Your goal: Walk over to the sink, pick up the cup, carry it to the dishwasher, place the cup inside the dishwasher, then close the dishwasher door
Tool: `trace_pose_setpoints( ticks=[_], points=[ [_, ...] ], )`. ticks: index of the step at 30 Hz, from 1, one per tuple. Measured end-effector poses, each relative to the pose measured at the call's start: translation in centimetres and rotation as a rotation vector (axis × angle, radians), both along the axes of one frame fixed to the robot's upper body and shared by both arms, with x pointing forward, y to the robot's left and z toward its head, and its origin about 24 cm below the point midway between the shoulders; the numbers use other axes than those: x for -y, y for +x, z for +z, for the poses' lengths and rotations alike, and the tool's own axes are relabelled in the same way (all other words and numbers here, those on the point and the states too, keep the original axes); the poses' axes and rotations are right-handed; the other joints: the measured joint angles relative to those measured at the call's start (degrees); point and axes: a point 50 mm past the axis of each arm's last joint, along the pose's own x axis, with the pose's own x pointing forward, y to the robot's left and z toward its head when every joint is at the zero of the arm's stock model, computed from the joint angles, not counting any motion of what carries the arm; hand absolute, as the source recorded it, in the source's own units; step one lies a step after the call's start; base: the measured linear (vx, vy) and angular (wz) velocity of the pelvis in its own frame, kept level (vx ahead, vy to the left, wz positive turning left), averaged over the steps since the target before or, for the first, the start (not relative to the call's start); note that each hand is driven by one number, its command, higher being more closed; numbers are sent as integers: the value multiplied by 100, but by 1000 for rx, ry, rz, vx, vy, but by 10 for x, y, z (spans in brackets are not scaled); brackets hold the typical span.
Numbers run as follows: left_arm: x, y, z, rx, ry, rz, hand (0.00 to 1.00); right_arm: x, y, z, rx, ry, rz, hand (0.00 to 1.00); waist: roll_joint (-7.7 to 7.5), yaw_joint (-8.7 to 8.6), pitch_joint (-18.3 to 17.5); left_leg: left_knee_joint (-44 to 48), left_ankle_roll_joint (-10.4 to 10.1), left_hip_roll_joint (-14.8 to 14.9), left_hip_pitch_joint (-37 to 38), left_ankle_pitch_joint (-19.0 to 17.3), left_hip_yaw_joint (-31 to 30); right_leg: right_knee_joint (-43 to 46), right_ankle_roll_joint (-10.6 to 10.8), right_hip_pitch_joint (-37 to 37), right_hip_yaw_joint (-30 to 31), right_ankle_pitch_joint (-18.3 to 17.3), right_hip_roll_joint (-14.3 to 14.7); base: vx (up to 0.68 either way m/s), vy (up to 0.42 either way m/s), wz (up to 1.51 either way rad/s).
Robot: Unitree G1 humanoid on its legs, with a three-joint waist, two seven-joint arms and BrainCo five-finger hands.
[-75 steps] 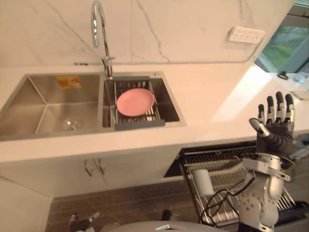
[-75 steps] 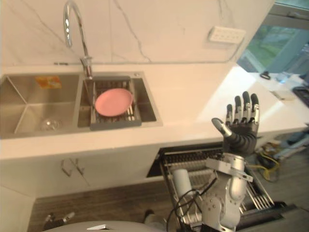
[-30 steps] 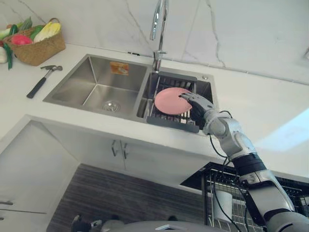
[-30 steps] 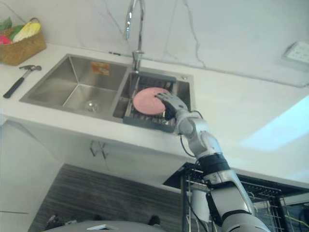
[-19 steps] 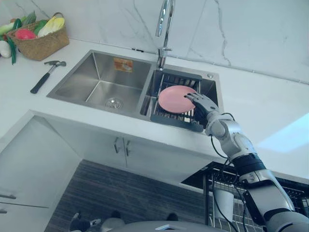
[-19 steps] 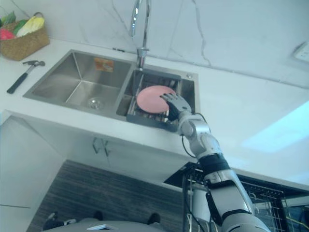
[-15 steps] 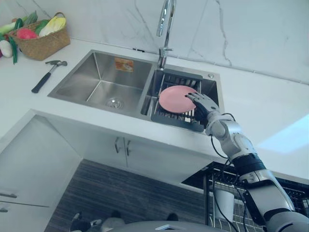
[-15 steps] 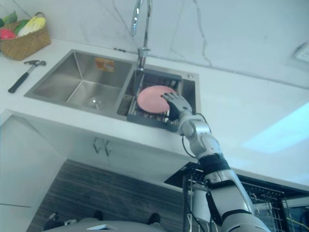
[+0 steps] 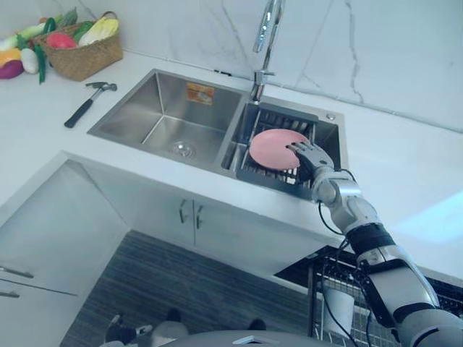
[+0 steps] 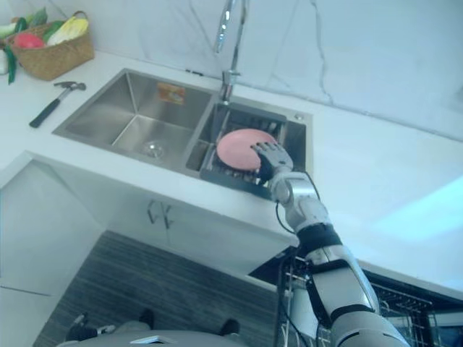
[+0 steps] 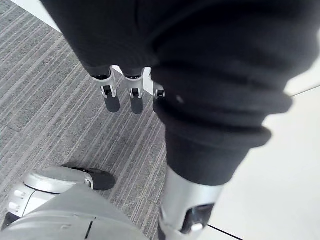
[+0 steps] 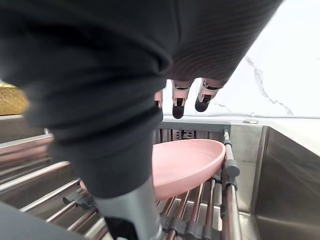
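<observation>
**Right hand over a pink plate at the sink, no cup in reach**

The plate, round, shallow, smooth and matte pink, lies on the metal bars of a drain rack set in the right-hand bowl of the steel sink. It sits just ahead of and beneath my right hand, towards the tap. Being round, it offers no long side, only a thin raised rim. My fingers reach out straight and apart over its near edge, holding nothing. Whether a tip touches the rim I cannot tell from here. My left hand hangs low over the grey striped floor, fingers loose and empty, so the right is far the nearer.

The task names a cup, but the sink holds none that I can see. A white cup stands in the wire dishwasher rack, pulled out below the white counter by my right forearm. Farther left on the counter lie a hammer and a woven basket of vegetables, well apart from the work.
</observation>
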Motion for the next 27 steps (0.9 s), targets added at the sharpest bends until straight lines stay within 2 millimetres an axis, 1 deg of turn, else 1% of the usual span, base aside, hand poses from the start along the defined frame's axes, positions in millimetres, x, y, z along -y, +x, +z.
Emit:
trace_pose_setpoints(
  ticks=[2, 6, 8, 10, 14, 18, 22, 24, 27],
  points=[
    [0, 0, 0, 1, -4, -3, 0, 3, 1, -3, -17, -3, -16, 0, -10, 41, 15, -2, 8, -26, -4, 5, -63, 1, 1, 17, -31, 0, -19, 16, 9, 7],
    [-2, 1, 3, 20, -2, -11, 0, 4, 2, -5, -26, -6, -21, 0, -63, 37, 73, -4, 18, -46, -6, 14, -140, 1, 13, 76, -125, -9, -40, 7, 9, 13],
    [-3, 0, 3, 18, 0, -12, 0, 7, 2, -7, -41, -8, -37, 0, -82, 108, 85, -13, 26, -48, -12, 27, -150, 1, 13, 75, -137, -9, -41, 0, 0, 0],
    [-4, 0, 3, 16, 2, -14, 0, 8, 2, -8, -44, -8, -47, 0, -85, 140, 87, -31, 22, -49, -12, 45, -171, 1, 13, 75, -151, -9, -41, -7, -1, 5],
    [-5, -1, 4, 11, 5, -15, 0, 11, 4, -10, -61, -16, -63, 0, -110, 163, 102, -106, 22, -54, -11, 108, -259, 1, 13, 80, -195, -8, -41, -16, -1, 7],
    [-3, -3, 5, 8, 5, -31, 0, 9, 9, -3, -44, -50, -80, 0, -162, 191, 212, -106, 19, -54, -19, 140, -281, 1, 11, 89, -207, -8, -39, -21, -2, 2],
    [-4, -2, 6, 12, 8, -33, 0, 14, 10, -6, -63, -73, -108, 0, -166, 292, 224, -107, 17, -55, -30, 155, -296, 2, 10, 90, -222, -8, -38, -5, -1, 2],
    [-4, -1, 6, 13, 9, -33, 0, 14, 11, -3, -57, -73, -120, 0, -172, 315, 277, -108, 13, -54, -33, 165, -326, 3, 9, 108, -255, -8, -37, -4, -5, 7],
    [-5, -1, 6, 14, 12, -34, 0, 16, 11, -5, -60, -76, -133, 0, -206, 374, 320, -108, 10, -56, -58, 174, -379, 3, 6, 108, -287, -10, -34, 0, -3, 8]
  ],
)
